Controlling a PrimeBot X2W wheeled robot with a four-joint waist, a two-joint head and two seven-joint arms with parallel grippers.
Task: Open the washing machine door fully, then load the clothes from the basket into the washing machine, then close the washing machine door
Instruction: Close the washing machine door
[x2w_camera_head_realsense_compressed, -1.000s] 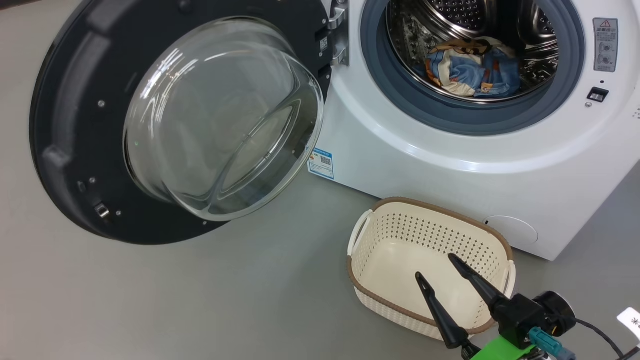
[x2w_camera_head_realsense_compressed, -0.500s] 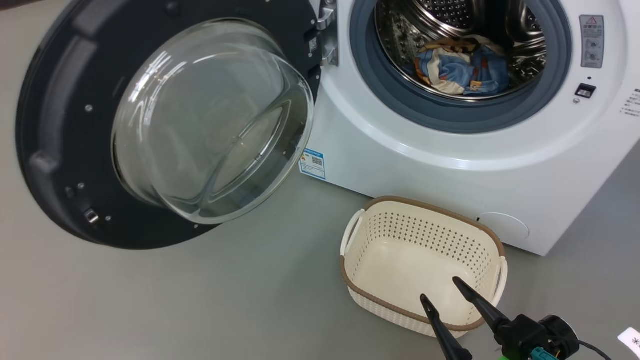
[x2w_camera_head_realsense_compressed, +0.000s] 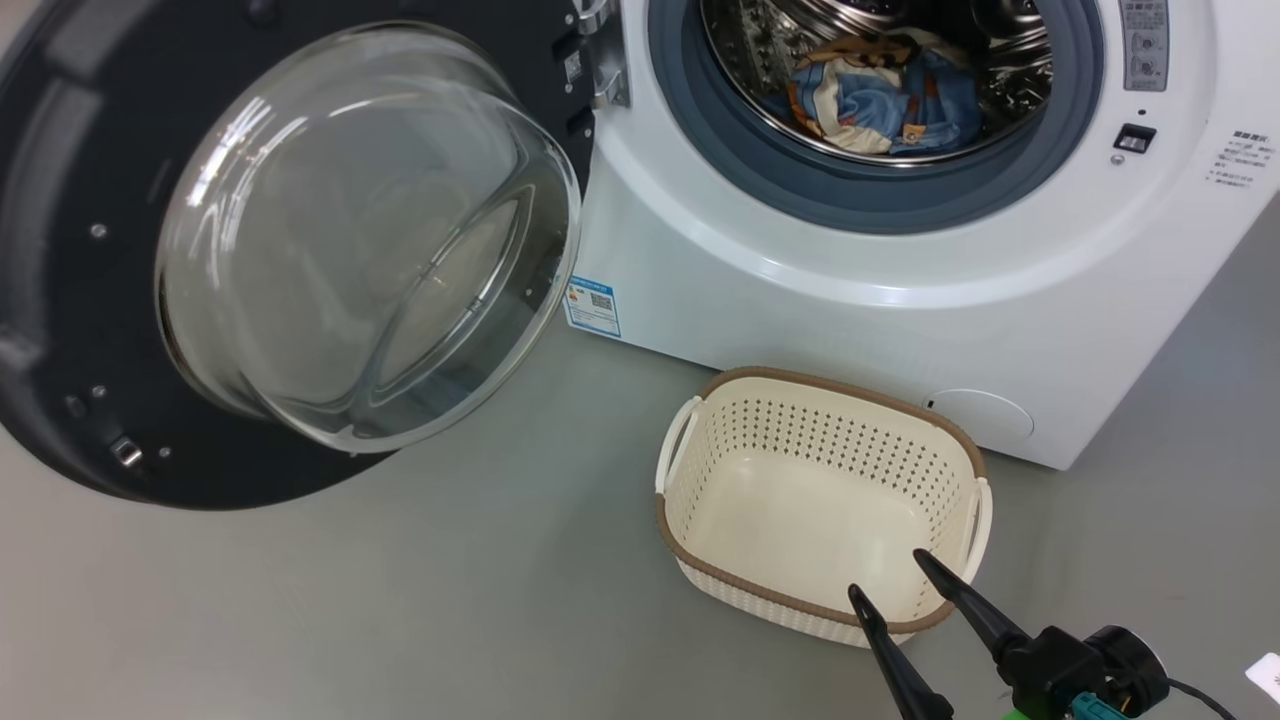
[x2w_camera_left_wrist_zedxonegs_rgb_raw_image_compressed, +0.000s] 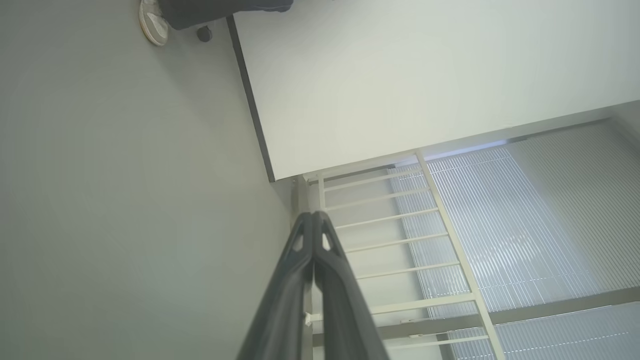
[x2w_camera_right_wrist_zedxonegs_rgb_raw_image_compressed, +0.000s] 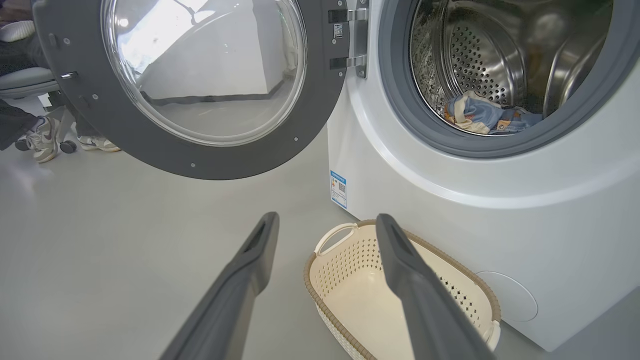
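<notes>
The washing machine stands at the upper right with its door swung wide open to the left. The clothes, light blue with orange print, lie inside the steel drum; they appear as clothes in the right wrist view too. The cream basket sits on the floor before the machine, with nothing in it. My right gripper is open above the basket's near rim, holding nothing. My left gripper is shut with nothing in it, pointing at a wall and a railing.
Grey floor spreads left of the basket under the open door. In the right wrist view a person's shoes and chair castors are at the far left behind the door. A blue label marks the machine's lower left corner.
The head camera has shifted, so the whole scene slides left and up. My right gripper has drawn back from inside the basket toward its near rim, still open.
</notes>
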